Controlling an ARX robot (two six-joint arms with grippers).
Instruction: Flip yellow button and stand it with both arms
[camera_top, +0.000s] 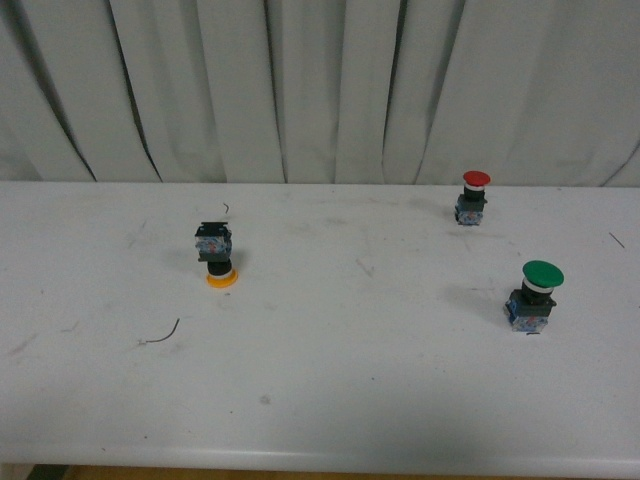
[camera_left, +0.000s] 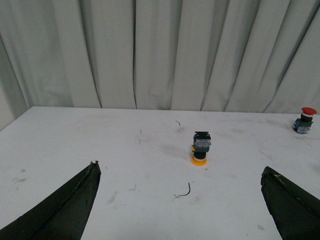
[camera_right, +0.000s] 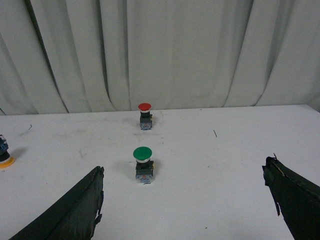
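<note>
On the table (camera_top: 350, 380): one yellow button (camera_top: 215, 255), one red (camera_top: 473, 197), one green (camera_top: 535, 295).

The left gripper (camera_left: 180, 166) and the right gripper (camera_right: 183, 165) look alike: broad, matte black fingers (camera_left: 65, 210) tapering to narrow tips, edges slightly ragged, with small pale specks near the points.

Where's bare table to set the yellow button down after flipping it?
Widest bare stretch: table centre, between the yellow button and the green button, down to the near edge. Tighter at right near the red button; wire scrap lies front-left.
</note>
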